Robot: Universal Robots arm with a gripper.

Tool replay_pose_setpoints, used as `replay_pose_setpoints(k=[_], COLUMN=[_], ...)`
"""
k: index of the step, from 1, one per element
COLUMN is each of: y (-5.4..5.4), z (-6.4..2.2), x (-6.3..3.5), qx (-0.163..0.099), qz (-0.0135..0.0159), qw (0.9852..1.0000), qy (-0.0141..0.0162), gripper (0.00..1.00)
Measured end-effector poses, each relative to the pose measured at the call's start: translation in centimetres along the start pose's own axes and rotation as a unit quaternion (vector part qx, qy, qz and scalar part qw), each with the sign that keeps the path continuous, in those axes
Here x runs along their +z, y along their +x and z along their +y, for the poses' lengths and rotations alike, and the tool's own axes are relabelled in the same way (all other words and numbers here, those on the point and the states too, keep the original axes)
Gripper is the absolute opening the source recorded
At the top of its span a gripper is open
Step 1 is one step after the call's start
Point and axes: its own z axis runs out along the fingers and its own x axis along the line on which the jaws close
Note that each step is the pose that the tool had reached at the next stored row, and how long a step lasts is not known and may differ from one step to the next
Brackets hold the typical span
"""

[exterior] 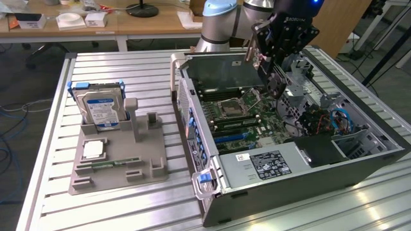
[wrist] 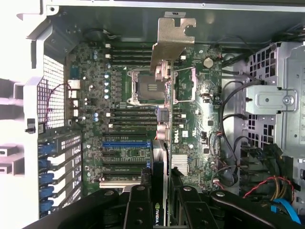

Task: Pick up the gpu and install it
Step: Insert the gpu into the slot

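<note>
Black claw (wrist: 160, 193) grips the gpu (wrist: 163, 129), a black card with a silver end bracket, held edge-on. A ribbed metal counter (exterior: 128, 67) carries the open grey computer case (exterior: 385, 144) on the exterior view's right, its green motherboard (wrist: 119, 157) beneath the card. A grey plastic tray (exterior: 151, 159) sits to the left, with a blue-labelled silver hard drive (exterior: 101, 108) upright in it.
</note>
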Motion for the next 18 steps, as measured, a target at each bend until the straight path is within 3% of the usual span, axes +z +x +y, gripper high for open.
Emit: replay_pose_setpoints(k=[18], y=[0.00], z=[-0.01], x=[0.18], qx=[-0.060], qz=[0.0026], qw=[0.9982], qy=[-0.0011], gripper=[0.26])
